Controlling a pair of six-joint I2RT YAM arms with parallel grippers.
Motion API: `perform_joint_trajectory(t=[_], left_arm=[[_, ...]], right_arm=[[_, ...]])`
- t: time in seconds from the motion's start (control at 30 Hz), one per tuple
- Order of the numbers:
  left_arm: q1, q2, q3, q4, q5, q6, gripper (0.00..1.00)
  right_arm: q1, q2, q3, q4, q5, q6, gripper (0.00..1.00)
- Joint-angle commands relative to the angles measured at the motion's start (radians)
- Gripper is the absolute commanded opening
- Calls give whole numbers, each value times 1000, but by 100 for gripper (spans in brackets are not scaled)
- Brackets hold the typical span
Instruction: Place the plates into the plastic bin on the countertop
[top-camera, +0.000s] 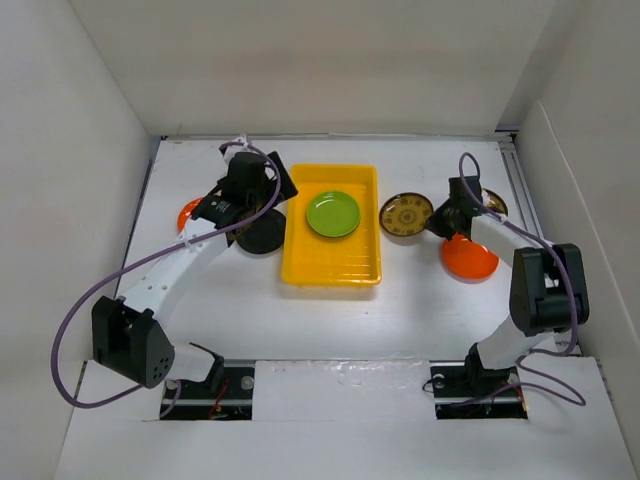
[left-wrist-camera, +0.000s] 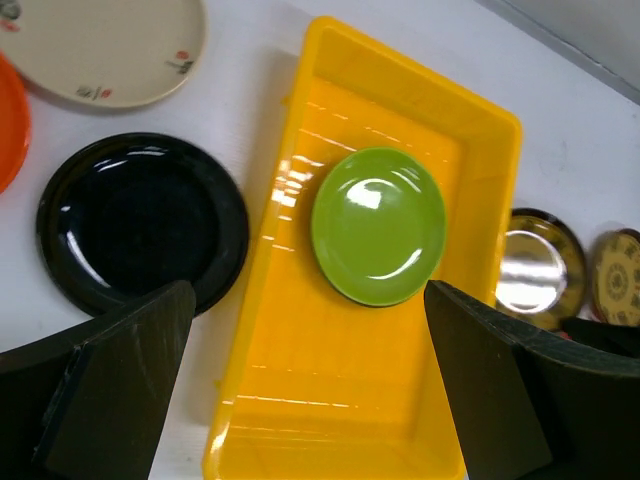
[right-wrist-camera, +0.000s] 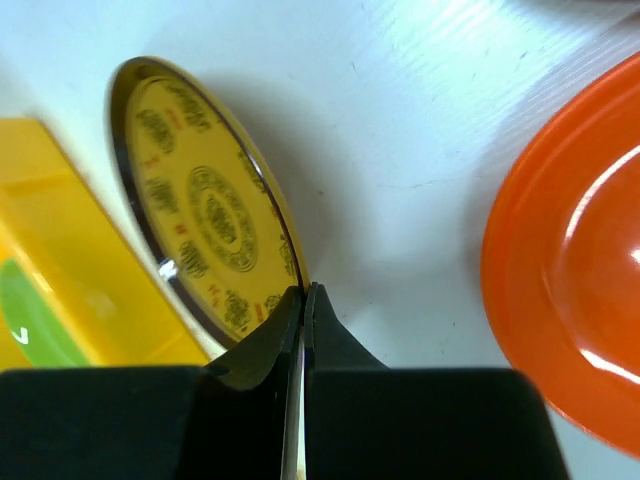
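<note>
A lime green plate (top-camera: 333, 213) lies in the yellow plastic bin (top-camera: 300, 262) on the white countertop (top-camera: 400, 320). My left gripper (left-wrist-camera: 308, 300) hangs open by the bin's (left-wrist-camera: 300, 400) left edge with nothing between its fingers; the green plate (left-wrist-camera: 378, 225) shows just beyond them. A black plate (left-wrist-camera: 140, 220) sits left of the bin. My right gripper (right-wrist-camera: 303, 292) is shut on the rim of a gold-patterned plate (right-wrist-camera: 205, 215) (top-camera: 406, 214), which sits right of the bin. An orange plate (right-wrist-camera: 570, 300) lies beside it.
A beige plate (left-wrist-camera: 100, 45) and a second orange plate (top-camera: 188, 215) lie at the far left. Another gold-patterned plate (left-wrist-camera: 615, 275) sits behind the right arm. White walls (top-camera: 80, 150) enclose the surface on three sides.
</note>
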Motion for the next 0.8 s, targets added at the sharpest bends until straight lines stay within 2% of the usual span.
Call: perform_joint_trajectory(t=[0.0, 0.23, 0.37, 0.47, 0.6, 0.63, 0.77], left_arm=[[53, -18, -72, 34, -36, -59, 100], [73, -87, -159, -13, -206, -178, 100], [132, -124, -233, -41, -237, -239, 100], [212, -133, -294, -28, -206, -248, 100], [327, -114, -352, 19, -182, -260, 100], [385, -113, -362, 34, -165, -260, 100], [496, -54, -373, 62, -113, -260, 100]], right_arm=[[14, -96, 91, -19, 114, 33, 0], [62, -163, 237, -37, 207, 45, 0], [140, -172, 300, -10, 227, -2, 0], [192, -98, 399, 7, 114, -108, 0], [251, 86, 541, -52, -39, -226, 0], [261, 135, 550, -52, -56, -237, 0], [295, 212, 550, -16, -121, -237, 0]])
